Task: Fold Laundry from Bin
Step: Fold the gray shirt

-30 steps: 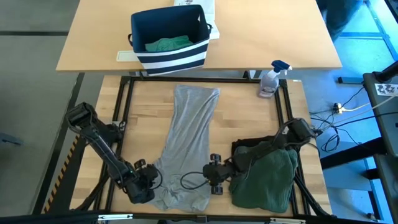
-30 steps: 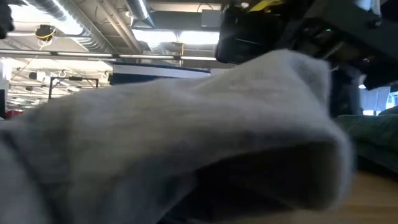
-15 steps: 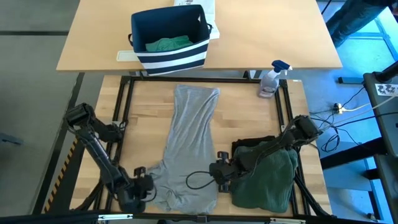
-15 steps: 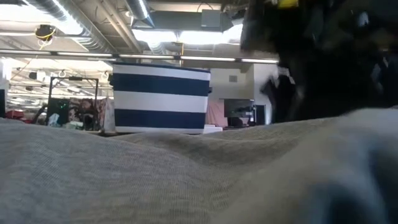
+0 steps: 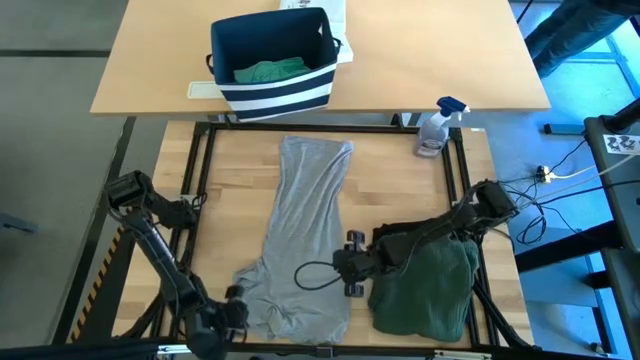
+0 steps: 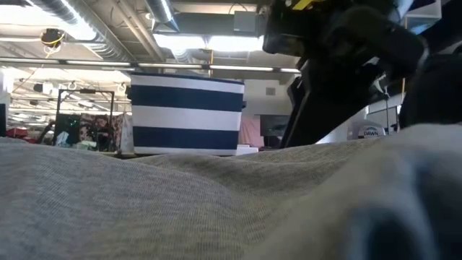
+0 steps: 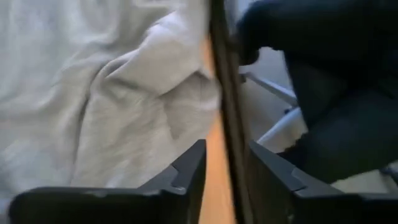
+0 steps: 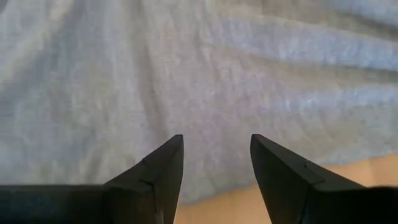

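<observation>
While the left tool (image 5: pixel 225 318) sits at the near left corner of the worktop (image 5: pixel 400 185), its fingers stand slightly apart with nothing between them, just off the bunched near end of the light grey garment (image 5: pixel 300 230). The right tool (image 5: pixel 345 270) hangs over that garment's near right edge, its fingers spread and empty, grey cloth filling the gap in its wrist view.

The grey garment lies stretched lengthwise down the middle of the worktop, smooth at the far end and rumpled near the tools. Just to its right a dark green garment (image 5: pixel 425 290) sits heaped on a black one (image 5: pixel 400 236). On the far table the bin (image 5: pixel 270 62) holds a teal-green piece (image 5: pixel 268 71); a spray bottle (image 5: pixel 436 127) stands at the far right corner.

Such cloth looks light, limp and quick to wrinkle, so it will likely sag and drag unless both tools lift together. Pinching the near corners, through one hem layer, seems the surest hold.
</observation>
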### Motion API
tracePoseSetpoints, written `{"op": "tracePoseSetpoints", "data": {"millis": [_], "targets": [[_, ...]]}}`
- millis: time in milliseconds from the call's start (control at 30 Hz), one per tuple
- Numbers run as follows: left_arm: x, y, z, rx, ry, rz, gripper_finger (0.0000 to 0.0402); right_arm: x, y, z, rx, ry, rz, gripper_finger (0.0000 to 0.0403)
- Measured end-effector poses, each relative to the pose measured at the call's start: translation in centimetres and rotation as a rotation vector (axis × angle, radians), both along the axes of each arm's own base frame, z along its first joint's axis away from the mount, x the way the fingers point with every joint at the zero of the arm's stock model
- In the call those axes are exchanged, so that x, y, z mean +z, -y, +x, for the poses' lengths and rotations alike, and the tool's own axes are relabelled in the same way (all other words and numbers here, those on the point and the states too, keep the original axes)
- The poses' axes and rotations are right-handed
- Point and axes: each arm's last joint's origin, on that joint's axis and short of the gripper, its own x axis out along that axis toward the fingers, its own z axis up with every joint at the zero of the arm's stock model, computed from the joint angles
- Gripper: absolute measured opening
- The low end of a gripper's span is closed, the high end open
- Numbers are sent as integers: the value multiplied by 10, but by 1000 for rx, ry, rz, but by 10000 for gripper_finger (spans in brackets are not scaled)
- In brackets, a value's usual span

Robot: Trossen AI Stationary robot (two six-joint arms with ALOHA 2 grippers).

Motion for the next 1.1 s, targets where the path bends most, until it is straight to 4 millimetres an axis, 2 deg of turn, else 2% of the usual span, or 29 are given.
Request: {"op": "tracePoseSetpoints", "data": {"millis": [267, 400, 500, 667, 900, 1100], "targets": [[-6, -11, 9, -120, -117, 41, 191, 1, 16, 7, -25, 9, -19, 185], [-13, 2, 21, -219, -83, 142, 220, 1, 18, 8, -39, 12, -14, 185], [-19, 14, 25, -260, -118, 297, 226, 1, 17, 8, -44, 13, -8, 185], [-26, 27, 27, -260, -165, 444, 227, 2, 17, 8, -76, 16, 15, 185], [-47, 32, 20, -238, -284, 519, 227, 3, 16, 9, -105, 30, 41, 185], [-46, 25, 13, -135, -277, 621, 227, 3, 11, 8, -110, 38, 62, 185]]}}
